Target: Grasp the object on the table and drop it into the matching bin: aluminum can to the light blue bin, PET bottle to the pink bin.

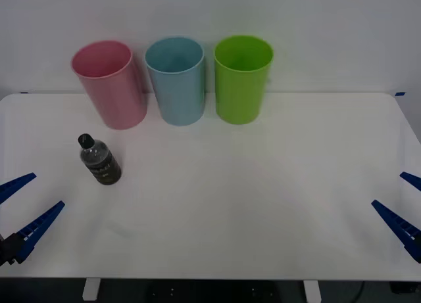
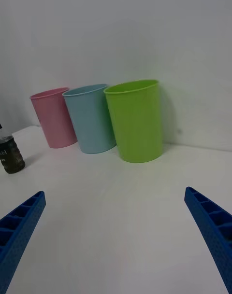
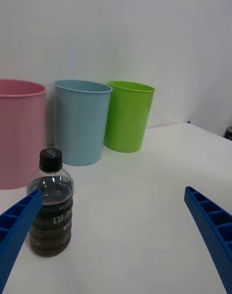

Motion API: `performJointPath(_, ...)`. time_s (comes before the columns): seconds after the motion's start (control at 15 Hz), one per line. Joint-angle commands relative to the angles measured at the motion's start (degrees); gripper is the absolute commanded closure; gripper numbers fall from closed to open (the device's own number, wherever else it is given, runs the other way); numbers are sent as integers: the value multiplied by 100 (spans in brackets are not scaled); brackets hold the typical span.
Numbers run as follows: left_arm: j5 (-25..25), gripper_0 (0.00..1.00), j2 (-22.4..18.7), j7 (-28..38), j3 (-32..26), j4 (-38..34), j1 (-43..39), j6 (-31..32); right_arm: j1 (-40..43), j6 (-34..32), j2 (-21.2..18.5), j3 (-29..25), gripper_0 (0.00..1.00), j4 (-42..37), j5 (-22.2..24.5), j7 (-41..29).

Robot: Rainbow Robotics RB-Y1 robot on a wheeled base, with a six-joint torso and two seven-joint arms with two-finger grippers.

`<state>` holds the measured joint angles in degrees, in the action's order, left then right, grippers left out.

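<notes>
Nothing done yet: PET bottle (image 1: 100, 161) upright on table (image 1: 250, 204), ungrasped. Left gripper (image 1: 25, 205) wide open, empty, nr bottle; right gripper (image 1: 402, 208) open, empty, parked. Left: grasp, drop in pink bin (image 1: 110, 85).

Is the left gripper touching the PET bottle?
Apart. The front view shows bare table between the left gripper and the PET bottle.

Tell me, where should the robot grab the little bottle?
Probably around the round middle of the PET bottle, below its black cap. It stands upright on the table, so the open left gripper, which is nearest, could come in level from the near side.
</notes>
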<state>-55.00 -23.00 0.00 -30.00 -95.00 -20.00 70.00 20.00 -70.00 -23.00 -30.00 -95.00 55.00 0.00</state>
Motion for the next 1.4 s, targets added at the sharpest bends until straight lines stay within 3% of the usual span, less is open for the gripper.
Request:
performJointPath(0.07,0,0,0,0,0,0,0,0,0,0,0,0,0,0,0,0)
performJointPath(0.2,42,0,155,9,-32,148,58,-57,0,0,0,0,0,0,0,0)
performJointPath(0.67,130,0,-29,-44,-50,509,119,-347,0,0,0,0,0,0,0,0)
performJointPath(1.07,-204,0,-20,-220,91,720,84,-795,0,0,0,0,0,0,0,0)
performJointPath(1.4,-529,0,-20,-686,311,729,-4,-1542,0,0,0,0,0,0,0,0)
